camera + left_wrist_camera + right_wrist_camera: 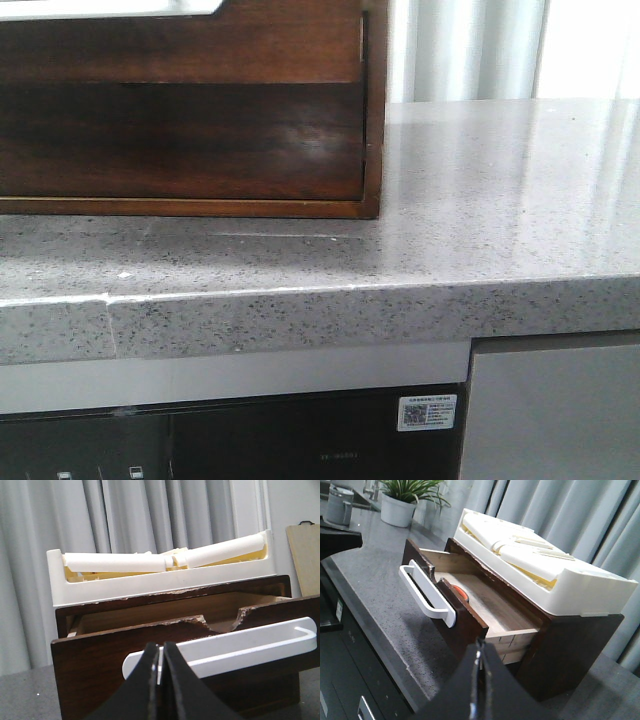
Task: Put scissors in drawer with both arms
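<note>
The dark wooden cabinet (372, 120) stands on the grey counter. Its plain glossy lower drawer (180, 140) is closed. Above it, a notched drawer with a white handle (427, 597) is pulled open. Inside, just behind its front panel, an orange-lined rounded piece (461, 593) shows, seemingly a finger loop of the scissors; the blades are hidden. My left gripper (161, 652) is shut and empty, right in front of the white handle (225, 647). My right gripper (480, 647) is shut and empty, off the open drawer's side corner. Neither gripper shows in the front view.
A white tray (580, 595) with cream rolls sits on the cabinet top and also shows in the left wrist view (150, 582). A potted plant (402, 502) and a mug (340, 505) stand further along the counter. The counter's front edge (300, 300) has a dark appliance below.
</note>
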Robot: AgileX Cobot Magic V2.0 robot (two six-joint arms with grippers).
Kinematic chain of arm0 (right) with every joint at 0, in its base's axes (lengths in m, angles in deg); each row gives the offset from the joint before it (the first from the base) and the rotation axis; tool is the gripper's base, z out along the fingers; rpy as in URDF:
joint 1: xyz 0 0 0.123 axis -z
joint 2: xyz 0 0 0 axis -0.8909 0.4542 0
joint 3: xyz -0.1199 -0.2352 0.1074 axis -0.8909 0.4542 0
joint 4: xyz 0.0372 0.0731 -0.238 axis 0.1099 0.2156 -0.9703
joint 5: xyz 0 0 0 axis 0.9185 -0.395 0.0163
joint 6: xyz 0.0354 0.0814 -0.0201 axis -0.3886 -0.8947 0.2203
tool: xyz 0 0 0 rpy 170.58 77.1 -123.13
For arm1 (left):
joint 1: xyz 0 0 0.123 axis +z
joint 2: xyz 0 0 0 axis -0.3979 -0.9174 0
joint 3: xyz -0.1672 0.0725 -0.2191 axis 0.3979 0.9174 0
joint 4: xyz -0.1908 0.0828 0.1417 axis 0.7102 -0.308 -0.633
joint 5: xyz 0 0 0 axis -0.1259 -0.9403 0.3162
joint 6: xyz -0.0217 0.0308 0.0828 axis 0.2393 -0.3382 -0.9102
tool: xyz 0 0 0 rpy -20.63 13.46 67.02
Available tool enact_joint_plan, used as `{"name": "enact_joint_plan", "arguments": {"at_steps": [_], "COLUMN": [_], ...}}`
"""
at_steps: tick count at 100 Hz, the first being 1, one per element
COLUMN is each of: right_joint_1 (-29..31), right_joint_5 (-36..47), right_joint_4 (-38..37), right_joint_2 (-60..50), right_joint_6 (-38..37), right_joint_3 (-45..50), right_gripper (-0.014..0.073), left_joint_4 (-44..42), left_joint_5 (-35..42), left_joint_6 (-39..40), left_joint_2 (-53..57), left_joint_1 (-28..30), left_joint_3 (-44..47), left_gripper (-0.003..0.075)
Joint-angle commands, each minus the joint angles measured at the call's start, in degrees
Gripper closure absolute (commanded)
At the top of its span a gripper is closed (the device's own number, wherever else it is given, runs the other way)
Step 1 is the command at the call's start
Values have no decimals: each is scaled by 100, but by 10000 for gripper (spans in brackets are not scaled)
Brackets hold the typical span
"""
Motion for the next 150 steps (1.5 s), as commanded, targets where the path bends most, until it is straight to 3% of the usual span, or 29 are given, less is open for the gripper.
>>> {"name": "enact_joint_plan", "arguments": {"at_steps": [1, 42, 116, 136, 150], "right_joint_1": [-1, -1, -1, -1, -1], "right_joint_5": [758, 791, 793, 793, 793], "right_joint_4": [28, 163, 163, 163, 163], "right_joint_2": [-328, -1064, -1064, -1064, -1064], "right_joint_6": [-152, -152, -152, -152, -152], "right_joint_3": [323, 1928, 2247, 2247, 2247], "right_gripper": [648, 649, 649, 649, 649], "left_joint_4": [288, 313, 313, 426, 605], "left_joint_5": [249, 91, 80, 12, -447], "left_joint_6": [58, 58, 58, 58, 58], "left_joint_2": [188, 188, 188, 188, 188], "left_joint_1": [6, 6, 57, 873, 1606], "left_joint_3": [-137, -137, 170, 693, 719], "left_gripper": [740, 740, 740, 740, 740]}}
